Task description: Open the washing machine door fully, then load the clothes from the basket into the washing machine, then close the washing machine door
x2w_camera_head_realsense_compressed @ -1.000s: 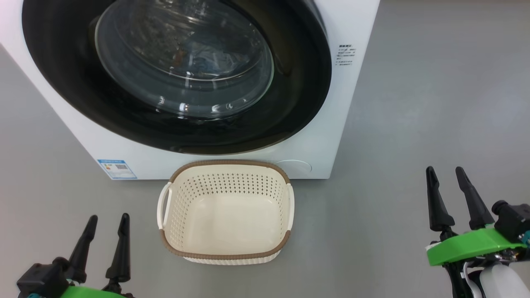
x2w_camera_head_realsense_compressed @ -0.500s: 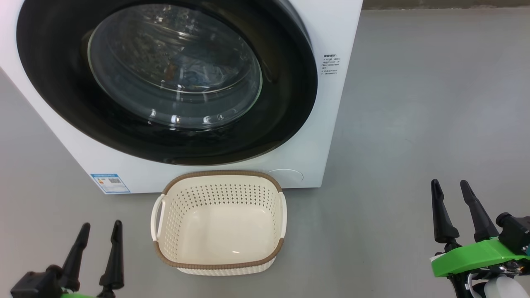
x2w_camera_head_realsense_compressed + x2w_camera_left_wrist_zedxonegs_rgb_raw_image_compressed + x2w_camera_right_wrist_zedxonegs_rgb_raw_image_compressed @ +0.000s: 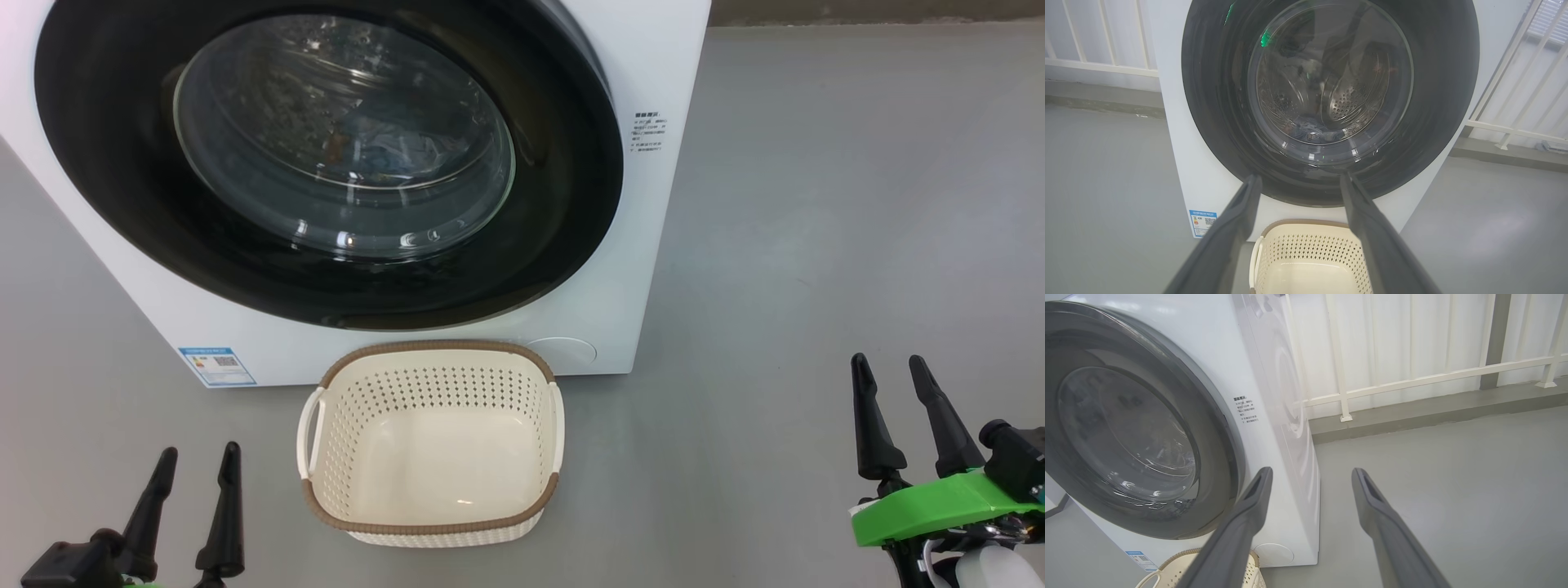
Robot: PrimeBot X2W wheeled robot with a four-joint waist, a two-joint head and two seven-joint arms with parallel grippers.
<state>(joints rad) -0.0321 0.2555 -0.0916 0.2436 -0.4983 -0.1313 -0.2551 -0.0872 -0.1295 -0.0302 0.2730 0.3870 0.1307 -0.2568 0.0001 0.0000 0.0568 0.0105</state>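
The washing machine door [image 3: 326, 163], upper left of the frame, sits closed against the washing machine [image 3: 665, 57]. The clothes [image 3: 396, 151] lie behind its glass and the basket [image 3: 433, 348] below is empty, so the task looks complete. The left gripper [image 3: 201, 449] and right gripper [image 3: 887, 360], in the bottom corners, are spread and hold nothing.

Nothing can be read clearly. A small blue label [image 3: 216, 366] stands low on the white front of the washing machine [image 3: 669, 65], at the lower left of the head view; it bears a header line, coloured bars and a square code, all too small to read. A block of dark print [image 3: 649, 132], several short lines, stands on the same front just right of the door [image 3: 571, 163], its characters illegible.
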